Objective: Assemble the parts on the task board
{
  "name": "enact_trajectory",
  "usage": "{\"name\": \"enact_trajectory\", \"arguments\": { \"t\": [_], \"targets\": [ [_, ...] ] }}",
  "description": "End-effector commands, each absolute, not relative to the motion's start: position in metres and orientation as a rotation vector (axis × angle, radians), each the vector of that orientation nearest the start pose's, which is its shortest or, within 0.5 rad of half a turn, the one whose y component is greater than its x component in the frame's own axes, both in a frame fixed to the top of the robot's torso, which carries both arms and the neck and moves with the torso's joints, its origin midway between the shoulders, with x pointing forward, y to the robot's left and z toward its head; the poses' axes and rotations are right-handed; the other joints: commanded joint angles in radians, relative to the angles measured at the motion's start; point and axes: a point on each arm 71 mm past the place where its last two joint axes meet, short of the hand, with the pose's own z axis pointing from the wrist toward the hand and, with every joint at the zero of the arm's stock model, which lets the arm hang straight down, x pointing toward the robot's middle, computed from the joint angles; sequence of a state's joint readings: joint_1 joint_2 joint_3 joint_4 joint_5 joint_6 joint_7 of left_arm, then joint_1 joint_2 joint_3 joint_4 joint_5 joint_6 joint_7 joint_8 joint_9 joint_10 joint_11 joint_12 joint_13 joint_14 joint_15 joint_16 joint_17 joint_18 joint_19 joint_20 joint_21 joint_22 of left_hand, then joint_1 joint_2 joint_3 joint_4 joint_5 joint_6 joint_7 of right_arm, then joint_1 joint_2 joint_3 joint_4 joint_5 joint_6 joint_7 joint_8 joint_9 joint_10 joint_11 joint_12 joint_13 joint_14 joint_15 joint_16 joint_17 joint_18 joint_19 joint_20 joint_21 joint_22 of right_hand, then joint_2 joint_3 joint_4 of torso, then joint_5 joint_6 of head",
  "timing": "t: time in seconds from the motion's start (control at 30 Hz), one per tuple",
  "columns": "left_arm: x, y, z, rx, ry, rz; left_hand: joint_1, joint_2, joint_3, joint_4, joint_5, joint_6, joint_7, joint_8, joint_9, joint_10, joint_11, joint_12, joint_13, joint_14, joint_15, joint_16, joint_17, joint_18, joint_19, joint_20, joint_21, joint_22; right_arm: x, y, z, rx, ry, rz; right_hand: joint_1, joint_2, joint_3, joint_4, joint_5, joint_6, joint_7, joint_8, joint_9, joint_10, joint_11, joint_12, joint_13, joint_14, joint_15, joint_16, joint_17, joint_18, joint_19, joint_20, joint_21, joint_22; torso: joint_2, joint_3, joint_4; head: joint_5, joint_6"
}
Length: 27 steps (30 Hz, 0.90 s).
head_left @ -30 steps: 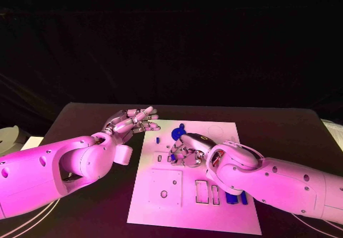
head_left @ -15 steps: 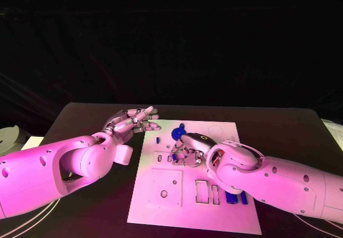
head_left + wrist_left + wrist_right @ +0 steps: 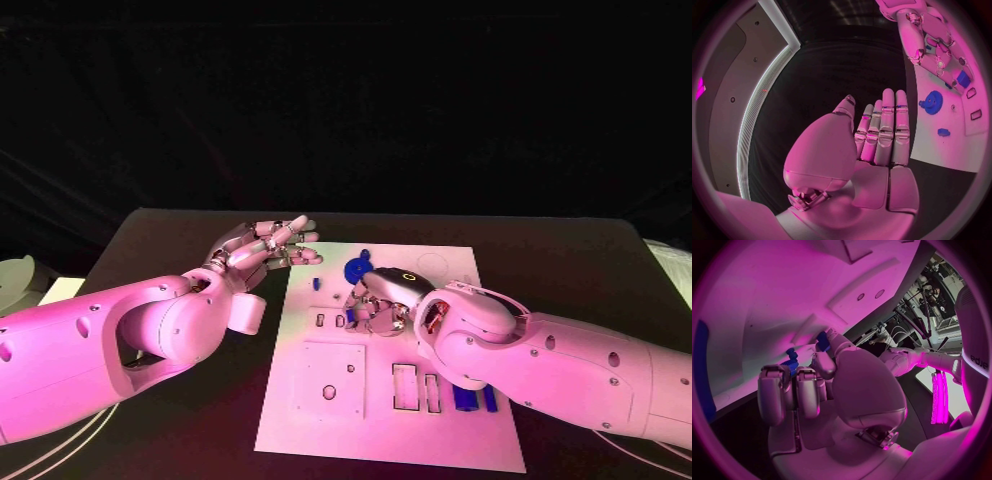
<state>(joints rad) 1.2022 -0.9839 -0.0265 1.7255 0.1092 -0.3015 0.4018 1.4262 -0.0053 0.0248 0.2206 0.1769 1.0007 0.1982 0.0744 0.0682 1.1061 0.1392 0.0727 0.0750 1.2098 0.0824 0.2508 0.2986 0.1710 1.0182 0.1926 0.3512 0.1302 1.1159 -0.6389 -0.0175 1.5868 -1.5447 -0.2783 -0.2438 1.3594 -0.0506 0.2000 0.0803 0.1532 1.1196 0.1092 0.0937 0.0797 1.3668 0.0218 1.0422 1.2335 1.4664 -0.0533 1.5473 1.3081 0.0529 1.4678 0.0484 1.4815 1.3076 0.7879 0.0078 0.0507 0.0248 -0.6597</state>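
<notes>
Your right hand is down on the task board, over its middle strip toward the far half, fingers curled in. In the right wrist view its fingertips close round a small blue part held against the white surface, so it is grasping that piece.

Your left hand hovers above the table just off the board's far left corner, released, fingers straight and side by side with nothing in them; the left wrist view shows the same flat palm.

You have a blue gear lying near the board's far edge, just beyond your right hand, and a small blue peg near the left edge. Two blue blocks sit near the right edge in the near half, beside the rectangular slots
</notes>
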Motion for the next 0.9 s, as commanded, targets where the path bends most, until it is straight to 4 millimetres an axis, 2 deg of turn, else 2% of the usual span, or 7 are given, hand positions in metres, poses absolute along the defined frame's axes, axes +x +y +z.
{"name": "enact_trajectory", "arguments": {
  "t": [0.03, 0.67, 0.9],
  "targets": [
    [0.4517, 0.2168, -0.1571, -1.216, 1.394, -1.68, 0.009, 0.004, -0.001, -0.007, -0.005, 0.004, 0.005, -0.006, 0.0, 0.005, 0.005, -0.004, -0.001, -0.007, 0.001, -0.004, 0.001, 0.012, -0.002, 0.001, -0.006, -0.001, 0.4463, -0.0851, -0.2143, -0.283, 1.781, 0.72, 0.001, -0.015, -0.002, 0.004, 0.002, -0.007, 0.001, -0.005, -0.002, -0.01, 0.001, -0.008, -0.005, 0.094, 0.006, -0.003, 0.221, -0.011, 0.014, 0.008, -0.004, 0.071, 0.0, 0.0004, -0.0005, 0.0, -0.001],
    [0.4513, 0.2175, -0.1571, -1.216, 1.394, -1.68, 0.009, 0.004, -0.001, -0.007, -0.005, 0.004, 0.005, -0.006, 0.0, 0.005, 0.005, -0.004, -0.001, -0.007, 0.001, -0.004, 0.001, 0.012, -0.002, 0.001, -0.006, -0.001, 0.4446, -0.081, -0.213, -0.281, 1.775, 0.716, -0.021, -0.043, -0.012, 0.019, 0.005, -0.026, 0.009, -0.016, -0.006, -0.017, 0.009, -0.031, -0.024, 0.094, 0.012, -0.004, 0.219, -0.01, 0.013, 0.014, -0.007, 0.067, 0.001, -0.0004, 0.0013, -0.005, -0.001],
    [0.4512, 0.2174, -0.1571, -1.217, 1.396, -1.681, 0.009, 0.004, -0.002, -0.007, -0.005, 0.003, 0.006, -0.007, -0.001, 0.003, 0.005, -0.006, -0.002, -0.007, 0.002, -0.004, 0.003, 0.012, -0.002, 0.001, -0.006, -0.002, 0.4447, -0.0799, -0.2089, -0.252, 1.725, 0.726, -0.067, -0.069, -0.062, 0.056, -0.042, -0.043, 0.011, -0.023, -0.007, -0.015, 0.013, -0.034, -0.03, 0.094, 0.017, -0.005, 0.218, -0.009, 0.012, 0.02, -0.01, 0.063, 0.001, -0.0005, 0.0008, -0.005, -0.001]
  ]
}}
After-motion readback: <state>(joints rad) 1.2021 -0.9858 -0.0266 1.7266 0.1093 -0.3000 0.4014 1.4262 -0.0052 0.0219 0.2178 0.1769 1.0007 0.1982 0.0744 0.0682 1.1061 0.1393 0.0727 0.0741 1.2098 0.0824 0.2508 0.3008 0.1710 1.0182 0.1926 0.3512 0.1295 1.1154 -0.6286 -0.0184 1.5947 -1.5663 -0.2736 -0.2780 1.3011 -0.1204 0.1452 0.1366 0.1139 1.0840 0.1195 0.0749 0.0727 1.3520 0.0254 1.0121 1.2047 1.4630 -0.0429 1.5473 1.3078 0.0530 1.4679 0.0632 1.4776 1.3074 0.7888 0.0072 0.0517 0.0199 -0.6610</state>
